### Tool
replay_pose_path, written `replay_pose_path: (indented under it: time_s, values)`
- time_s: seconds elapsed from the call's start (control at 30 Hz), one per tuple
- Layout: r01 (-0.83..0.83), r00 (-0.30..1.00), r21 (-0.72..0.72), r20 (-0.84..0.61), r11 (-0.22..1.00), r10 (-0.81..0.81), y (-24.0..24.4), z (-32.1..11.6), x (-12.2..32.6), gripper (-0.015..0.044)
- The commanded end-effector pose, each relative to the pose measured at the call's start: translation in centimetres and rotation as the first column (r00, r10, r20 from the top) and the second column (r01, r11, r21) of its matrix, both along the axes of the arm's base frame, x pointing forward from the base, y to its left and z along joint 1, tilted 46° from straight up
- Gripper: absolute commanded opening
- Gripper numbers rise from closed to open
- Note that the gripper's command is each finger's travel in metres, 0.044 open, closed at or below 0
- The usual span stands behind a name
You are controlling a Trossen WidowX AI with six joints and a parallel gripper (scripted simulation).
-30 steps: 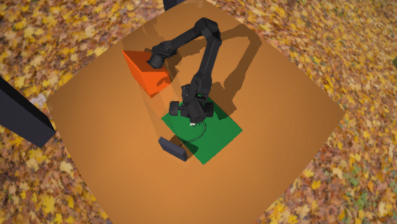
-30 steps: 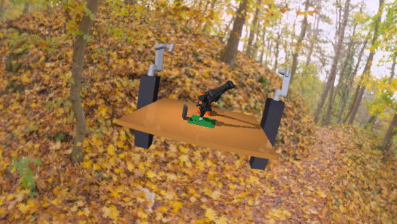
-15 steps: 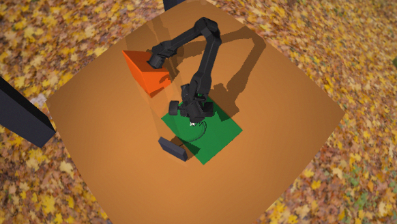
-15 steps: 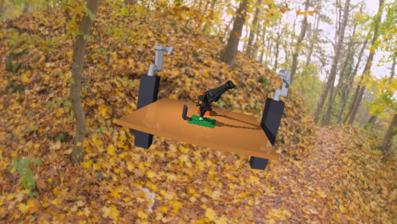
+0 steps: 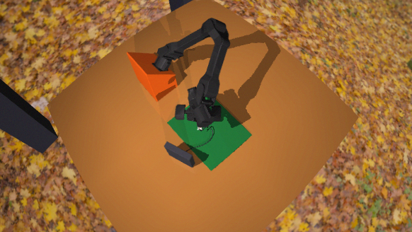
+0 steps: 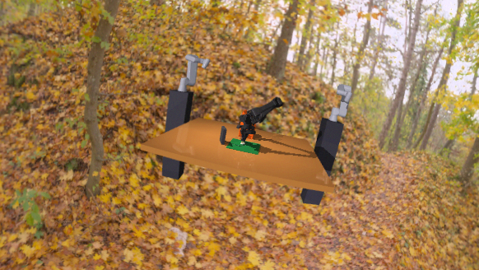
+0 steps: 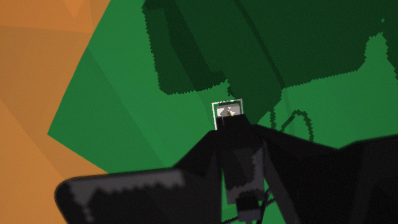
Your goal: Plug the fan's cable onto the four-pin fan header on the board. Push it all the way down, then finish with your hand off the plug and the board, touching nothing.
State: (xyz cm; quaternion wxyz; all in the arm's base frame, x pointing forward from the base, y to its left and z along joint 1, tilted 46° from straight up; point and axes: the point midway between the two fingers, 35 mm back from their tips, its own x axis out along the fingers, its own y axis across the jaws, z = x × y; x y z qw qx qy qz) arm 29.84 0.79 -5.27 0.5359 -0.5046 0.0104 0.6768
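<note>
Wrist view: the gripper (image 7: 239,150) pinched the fan's plug (image 7: 243,165) between its jaws, directly above the white four-pin header (image 7: 228,110) on the green board (image 7: 125,115). Any slight misalignment during descent could jam the plug against the header's rim.

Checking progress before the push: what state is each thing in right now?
Gripper: shut on the plug.
Plug: held, its tip at the header; whether seated cannot be told.
Fan header: partly uncovered.
Cable: slack, curving over the board.
Fan: beside the board.
</note>
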Motion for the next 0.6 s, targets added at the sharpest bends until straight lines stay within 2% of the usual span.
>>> replay_pose_path:
  time_s: [0.0,0.57]
  values:
    - [-0.004,1.000,0.001,0.007,1.000,0.004,0.07,-0.06,0.06,0.0000]
    - [0.004,1.000,0.002,-0.001,1.000,-0.004,0.32,-0.29,0.25,0.0000]
